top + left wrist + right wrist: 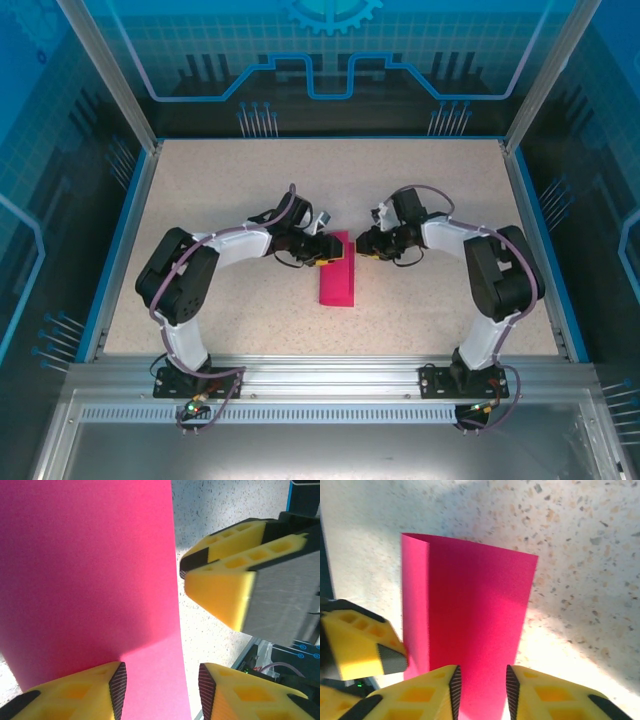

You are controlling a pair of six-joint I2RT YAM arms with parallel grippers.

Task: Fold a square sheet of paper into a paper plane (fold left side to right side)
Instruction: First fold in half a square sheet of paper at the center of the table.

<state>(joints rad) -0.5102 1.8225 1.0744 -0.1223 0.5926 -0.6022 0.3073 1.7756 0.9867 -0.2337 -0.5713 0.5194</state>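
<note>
Black-and-white arms [178, 278], purple cables [228, 236]

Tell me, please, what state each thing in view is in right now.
Paper: folded in half into a narrow strip, lying on the table.
Left gripper: open, jaws apart over the paper's edge, gripping nothing.
Right gripper: open, jaws a little apart above the paper's end, gripping nothing.

From above, the left gripper [322, 252] covers the far left corner of the sheet of paper [336, 285]; any contact is too small to tell. In the left wrist view the sheet runs off the top, left and bottom edges, and the right gripper [192, 575] is blurred, cut by the right edge.
</note>
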